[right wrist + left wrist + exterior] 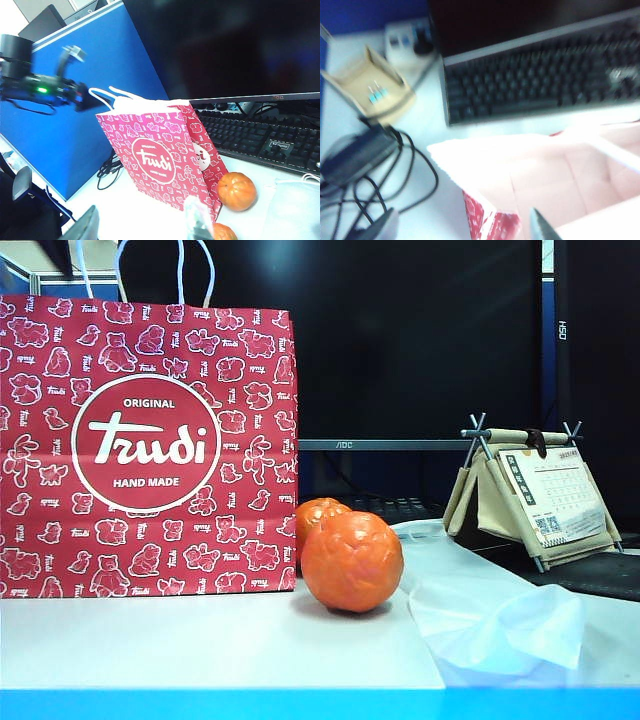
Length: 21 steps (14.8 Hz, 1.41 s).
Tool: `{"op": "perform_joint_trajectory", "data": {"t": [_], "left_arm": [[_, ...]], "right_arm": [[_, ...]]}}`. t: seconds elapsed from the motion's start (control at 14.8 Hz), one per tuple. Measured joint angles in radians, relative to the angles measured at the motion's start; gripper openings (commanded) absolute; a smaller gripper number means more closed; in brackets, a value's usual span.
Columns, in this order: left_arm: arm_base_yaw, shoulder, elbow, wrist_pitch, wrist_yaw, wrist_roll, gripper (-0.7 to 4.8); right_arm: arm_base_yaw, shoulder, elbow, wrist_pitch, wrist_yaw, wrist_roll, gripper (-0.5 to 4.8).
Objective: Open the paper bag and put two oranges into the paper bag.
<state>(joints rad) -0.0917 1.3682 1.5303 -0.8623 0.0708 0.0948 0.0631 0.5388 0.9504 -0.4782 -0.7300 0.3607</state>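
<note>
Red Trudi paper bag (150, 450) upright on white counter (200, 650), two oranges (352, 560) beside it, left tool (545, 227) above bag mouth, state unclear, right tool (145, 225) raised nearby, grasp unclear.

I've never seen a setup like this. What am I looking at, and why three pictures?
It is a robot with two arms, each ending in two fingers and carrying a small camera. A fixed camera faces the white table: a tall red paper bag, two round oranges beside it, a translucent white plastic bag and a desk calendar. The left arm's camera looks down into the red bag's open top, both left fingers just showing. The right arm's camera sees the bag and oranges from the side, with the blurred right fingers in front. Nothing looks held.
</note>
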Motion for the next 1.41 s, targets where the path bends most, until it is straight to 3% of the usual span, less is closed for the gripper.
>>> {"op": "perform_joint_trajectory", "data": {"t": [0.54,0.74,0.88,1.01,1.08,1.41], "left_arm": [[0.0,0.08,0.0,-0.014,-0.04,0.025,3.49],[0.0,0.134,0.0,-0.047,-0.048,0.047,3.24],[0.0,0.155,0.0,-0.058,-0.045,0.048,1.44],[-0.001,0.158,0.002,-0.053,-0.087,0.048,0.5],[-0.001,0.158,0.002,-0.051,-0.105,0.049,0.18],[0.0,0.166,0.134,-0.055,-0.175,0.077,-0.05]], "right_arm": [[0.0,0.0,0.0,-0.009,-0.005,0.005,2.21],[0.0,0.0,0.0,-0.009,-0.005,0.005,2.21],[0.0,0.0,0.0,-0.01,-0.005,0.005,2.21],[0.0,0.0,0.0,-0.01,-0.005,0.005,2.21],[0.0,0.0,0.0,-0.01,-0.005,0.005,2.21],[0.0,0.001,0.0,-0.01,-0.004,0.005,2.21]]}}
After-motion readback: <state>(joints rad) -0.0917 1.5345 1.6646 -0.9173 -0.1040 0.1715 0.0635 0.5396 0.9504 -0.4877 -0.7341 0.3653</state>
